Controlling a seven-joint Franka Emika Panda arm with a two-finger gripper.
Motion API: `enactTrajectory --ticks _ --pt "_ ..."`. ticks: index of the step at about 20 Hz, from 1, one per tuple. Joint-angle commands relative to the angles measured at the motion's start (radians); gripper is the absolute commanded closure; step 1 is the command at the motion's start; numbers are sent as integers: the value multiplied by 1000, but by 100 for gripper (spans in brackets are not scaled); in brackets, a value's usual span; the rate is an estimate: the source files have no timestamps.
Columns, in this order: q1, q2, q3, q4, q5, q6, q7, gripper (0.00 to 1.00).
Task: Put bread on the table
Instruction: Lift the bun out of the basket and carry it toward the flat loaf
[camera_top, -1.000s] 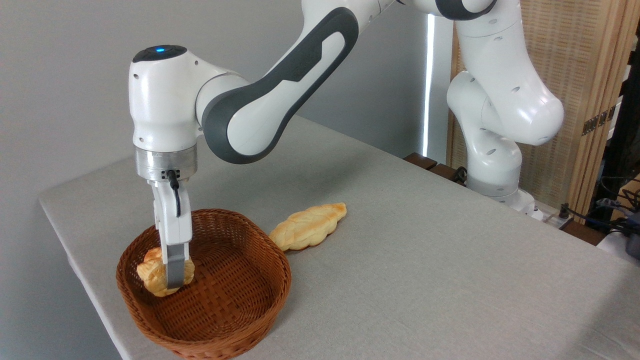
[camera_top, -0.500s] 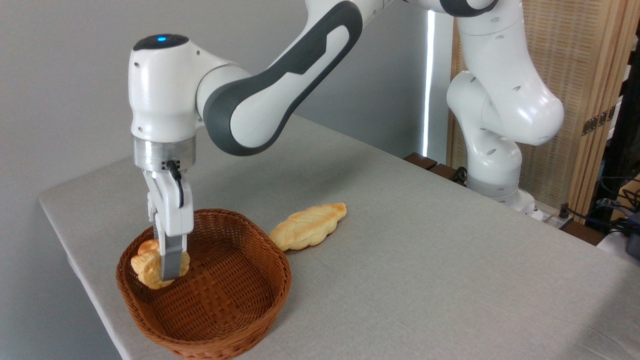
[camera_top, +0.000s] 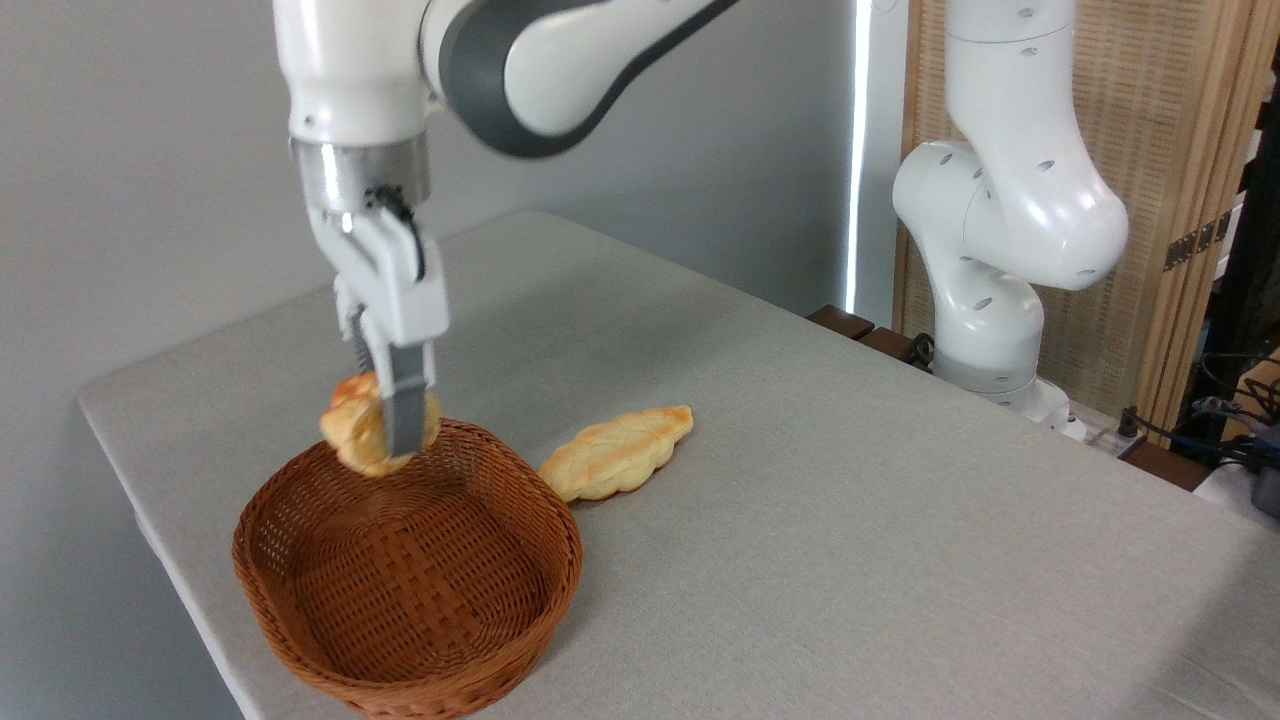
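Bun (camera_top: 362, 437): small, round, knotted; orange-golden crust, paler toward the underside. Slightly motion-blurred, so the fine surface detail is not readable.
Bun position: held in the air, in line with the far rim of the basket; in this view its lower edge overlaps that rim (contact or clearance cannot be told from a single view).
Gripper (camera_top: 400, 440): pointing down from the wrist, jaws closed narrowly on the bun. One grey finger (camera_top: 404, 405) crosses the front of the bun; the other is hidden behind it.
Basket (camera_top: 300, 625): brown wicker, round, shallow, near the front left edge of the table. Woven floor fully visible.
Braided loaf (camera_top: 615, 455): long, pale yellow, leaf-shaped, browner at its far tip. Lying flat on the cloth just to the right of the basket, its near end close to the rim (apparently not touching).
Table (camera_top: 850, 520): large, rectangular, covered in light grey-beige cloth.
Arm (camera_top: 1000, 230): white Franka with dark grey joint covers; base at the far right edge of the table, upper links leaving the top of the frame.
Background: grey wall on the left; wooden slatted screen (camera_top: 1150, 150) on the right.
Writing / labels: none legible on the arm, the basket or either bread.
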Motion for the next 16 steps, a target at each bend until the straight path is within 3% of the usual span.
enactTrajectory --ticks 1,7,11,16 --pt "-19 -73 -20 -43 -33 -96 -42 64" --pt "-39 -203 -22 -200 -33 -84 -36 63" --pt "-29 -316 33 -343 -16 -85 49 61" --pt "7 -396 36 -449 -6 -99 93 61"
